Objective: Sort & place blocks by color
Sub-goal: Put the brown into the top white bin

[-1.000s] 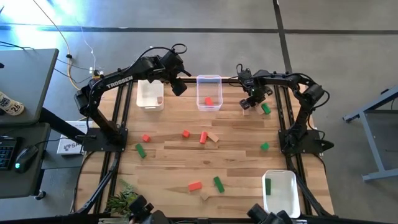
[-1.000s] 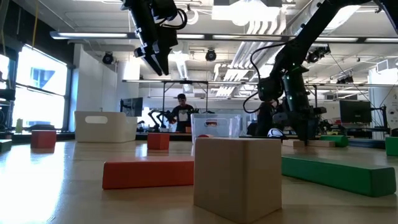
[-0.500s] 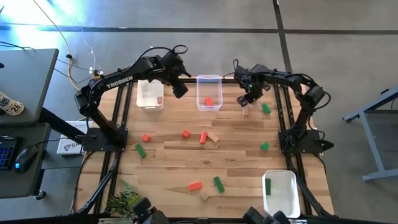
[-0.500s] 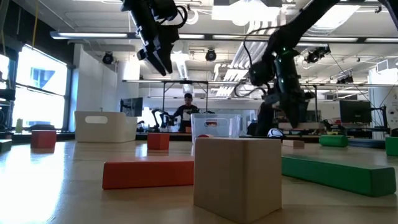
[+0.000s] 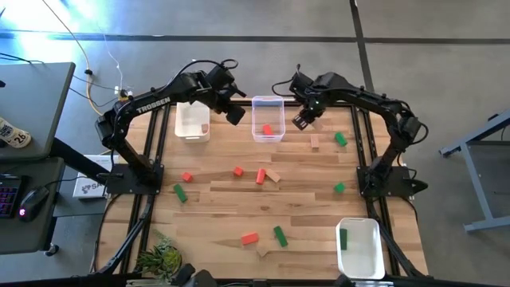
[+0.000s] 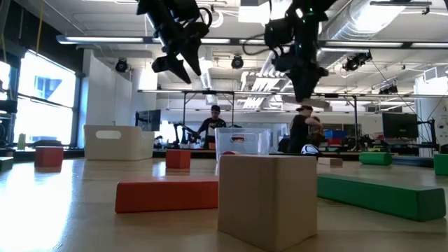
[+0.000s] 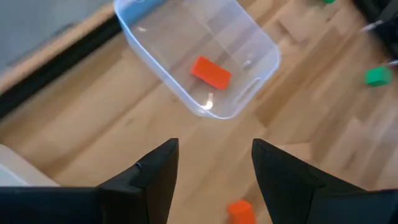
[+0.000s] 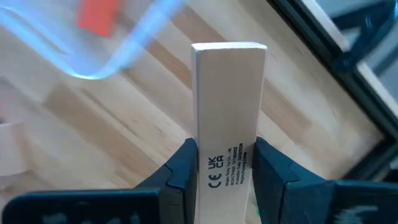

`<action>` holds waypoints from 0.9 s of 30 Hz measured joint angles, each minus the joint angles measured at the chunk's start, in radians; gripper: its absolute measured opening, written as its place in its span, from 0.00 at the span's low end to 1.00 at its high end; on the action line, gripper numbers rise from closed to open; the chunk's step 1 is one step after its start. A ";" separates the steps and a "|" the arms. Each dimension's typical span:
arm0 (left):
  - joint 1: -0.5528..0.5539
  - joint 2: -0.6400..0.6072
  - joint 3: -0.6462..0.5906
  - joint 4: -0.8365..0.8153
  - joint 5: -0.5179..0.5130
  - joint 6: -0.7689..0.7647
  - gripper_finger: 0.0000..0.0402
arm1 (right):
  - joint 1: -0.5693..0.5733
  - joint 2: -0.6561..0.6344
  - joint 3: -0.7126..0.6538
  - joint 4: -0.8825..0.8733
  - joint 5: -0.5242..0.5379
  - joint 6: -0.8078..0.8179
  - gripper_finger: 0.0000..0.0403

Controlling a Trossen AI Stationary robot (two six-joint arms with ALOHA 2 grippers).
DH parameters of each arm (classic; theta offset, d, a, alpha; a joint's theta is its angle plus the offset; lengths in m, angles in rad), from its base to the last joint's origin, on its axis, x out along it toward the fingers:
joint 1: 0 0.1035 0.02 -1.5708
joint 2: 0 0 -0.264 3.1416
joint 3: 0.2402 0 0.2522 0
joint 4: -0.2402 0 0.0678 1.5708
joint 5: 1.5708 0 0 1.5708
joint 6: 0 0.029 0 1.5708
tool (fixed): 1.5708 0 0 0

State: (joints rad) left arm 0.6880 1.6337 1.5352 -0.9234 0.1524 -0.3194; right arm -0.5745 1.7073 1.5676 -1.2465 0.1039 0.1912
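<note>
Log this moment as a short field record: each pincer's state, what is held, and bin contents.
left pincer: open, empty, raised between the white bin and the clear bin
right pincer: shut on a pale wood bar, raised beside the clear bin
clear bin: one red block
near white bin: one green bar
table: red, green and wood blocks scattered

The desk point(image 5: 239, 203) is evenly and brightly lit; glare streaks the floor beyond it. Motion blur is seen on the clear bin point(image 7: 199, 59).
</note>
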 joint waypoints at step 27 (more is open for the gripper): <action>-0.123 0.000 0.000 0.099 0.175 -0.099 0.47 | 0.419 0.000 0.090 0.237 0.191 -0.066 0.22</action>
State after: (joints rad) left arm 0.5645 1.6337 1.5349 -0.8240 0.3274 -0.4183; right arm -0.1557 1.7073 1.6581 -1.0098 0.2951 0.1248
